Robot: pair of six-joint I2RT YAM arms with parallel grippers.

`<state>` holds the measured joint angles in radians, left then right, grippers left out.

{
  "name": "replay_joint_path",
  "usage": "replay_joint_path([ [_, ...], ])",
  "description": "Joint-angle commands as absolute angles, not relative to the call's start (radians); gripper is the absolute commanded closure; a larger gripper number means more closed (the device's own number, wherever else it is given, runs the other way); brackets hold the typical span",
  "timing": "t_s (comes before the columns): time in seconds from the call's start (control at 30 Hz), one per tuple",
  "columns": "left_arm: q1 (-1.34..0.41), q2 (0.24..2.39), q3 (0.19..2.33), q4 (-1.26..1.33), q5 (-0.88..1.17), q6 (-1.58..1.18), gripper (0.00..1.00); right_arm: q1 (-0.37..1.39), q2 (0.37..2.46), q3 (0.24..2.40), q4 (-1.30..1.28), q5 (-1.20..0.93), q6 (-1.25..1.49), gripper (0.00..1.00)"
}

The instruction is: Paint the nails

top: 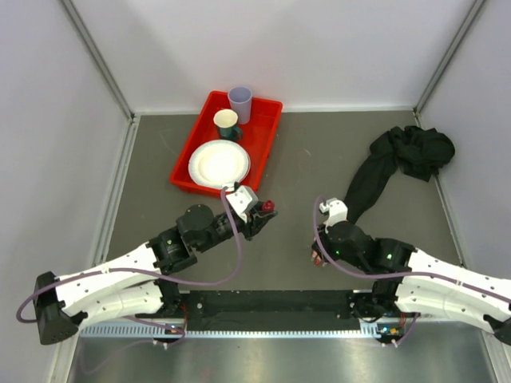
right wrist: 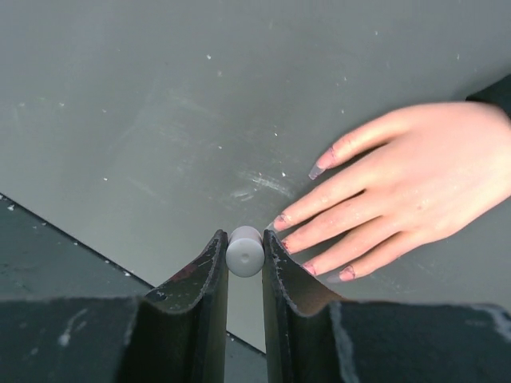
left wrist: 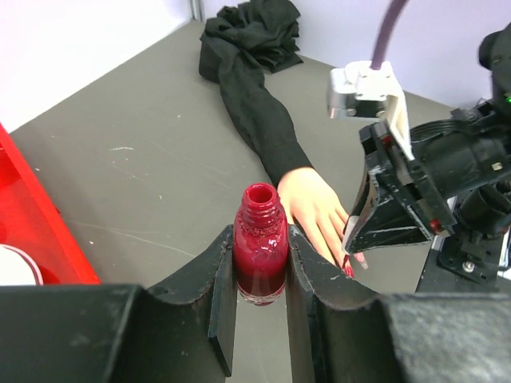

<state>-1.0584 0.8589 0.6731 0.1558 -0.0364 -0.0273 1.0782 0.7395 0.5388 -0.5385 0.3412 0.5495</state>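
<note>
My left gripper [left wrist: 260, 267] is shut on an open bottle of dark red polish [left wrist: 260, 247] and holds it upright; both show in the top view, the gripper [top: 259, 212] and the bottle [top: 269, 205]. The mannequin hand [right wrist: 415, 179] lies flat on the table, its black sleeve [top: 374, 177] running back right. Its nails [right wrist: 281, 221] are pale pink with red smears. My right gripper [right wrist: 244, 239] is shut on the pale grey brush cap [right wrist: 244, 250], right at the fingertips. In the left wrist view one nail [left wrist: 349, 270] is red under the right gripper [left wrist: 355, 239].
A red tray [top: 270, 137] at the back holds a white plate [top: 219, 163] and two cups [top: 227, 122]. The sleeve ends in a bunched black cloth [top: 417, 150] at the back right. White walls stand on both sides.
</note>
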Motion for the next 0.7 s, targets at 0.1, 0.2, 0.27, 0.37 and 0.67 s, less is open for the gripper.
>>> replay_joint_path([
  [0.1, -1.062, 0.841, 0.761, 0.149, -0.078, -0.055, 1.0, 1.091, 0.626, 0.712, -0.63, 0.396, 0.471, 1.0],
  [0.2, -1.06, 0.865, 0.796, 0.1, -0.019, -0.038, 1.0, 1.091, 0.606, 0.808, -0.685, 0.397, 0.459, 1.0],
  [0.27, -1.06, 0.887, 0.816, 0.055, 0.133, -0.008, 1.0, 1.091, 0.612, 0.9, -0.719, 0.385, 0.45, 1.0],
  [0.37, -1.06, 0.949, 0.863, -0.026, 0.328, 0.049, 1.0, 1.089, 0.646, 1.05, -0.787, 0.356, 0.44, 1.0],
  [0.67, -1.058, 1.017, 0.859, -0.011, 0.489, 0.074, 1.0, 1.091, 0.712, 1.322, -0.91, 0.209, 0.411, 1.0],
])
